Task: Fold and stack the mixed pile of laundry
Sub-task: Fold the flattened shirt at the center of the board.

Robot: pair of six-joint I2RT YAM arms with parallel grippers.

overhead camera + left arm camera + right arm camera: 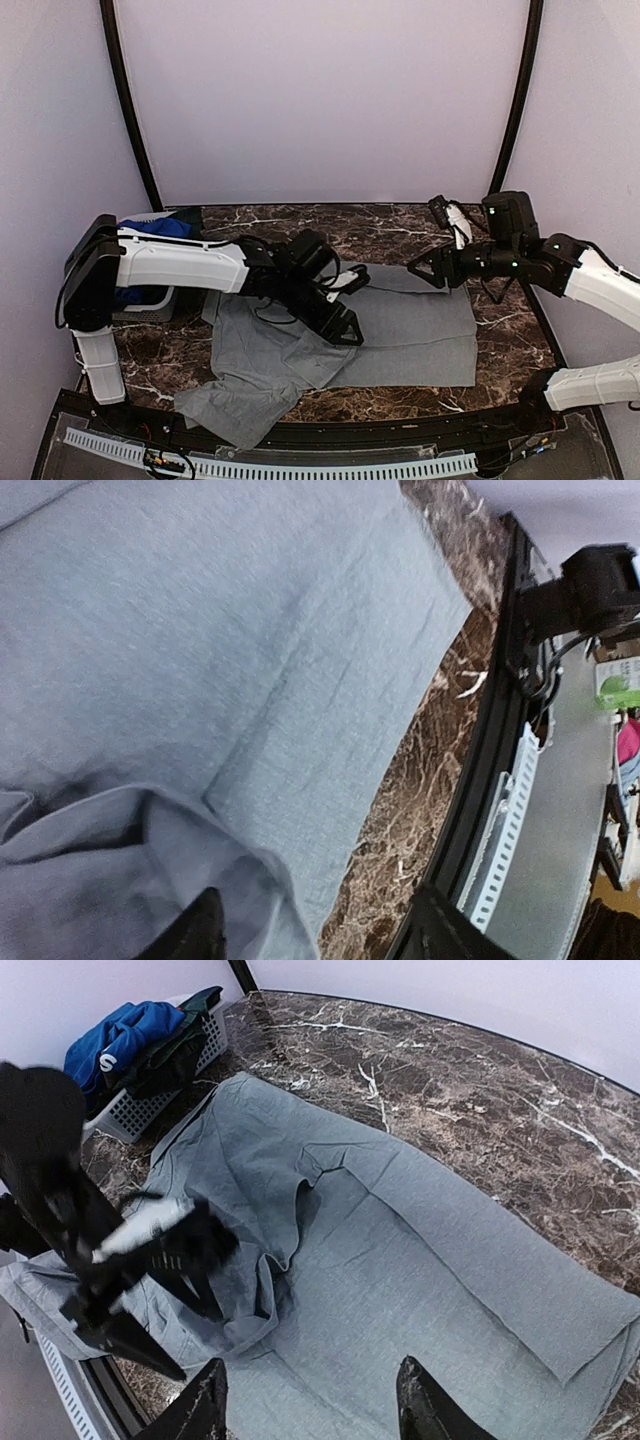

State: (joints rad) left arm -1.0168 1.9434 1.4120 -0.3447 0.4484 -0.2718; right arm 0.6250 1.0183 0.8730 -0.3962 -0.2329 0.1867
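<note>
Judging from the frames, the task was early: no folded stack visible anywhere. One garment, the grey shirt (400,330), lay spread on the marble table (400,225). Its right half was flat, with what looked like a lengthwise fold. Its left half was bunched, and a sleeve trailed toward the near edge. The royal-blue T-shirt (120,1035) and dark cloth (175,1055) sat in the small basket (150,300) at far left, not yet touched.

Left arm reached across low over the shirt's rumpled middle. Left gripper (345,328) was tipped down at the cloth, fingers spread, nothing pinched as far as the wrist view showed.

Right arm was bent in from the right. Right gripper (418,270) hung above the shirt's far edge, fingers apart and empty, clear of the cloth.

Left to do: finish this fold, then everything in the basket.
</note>
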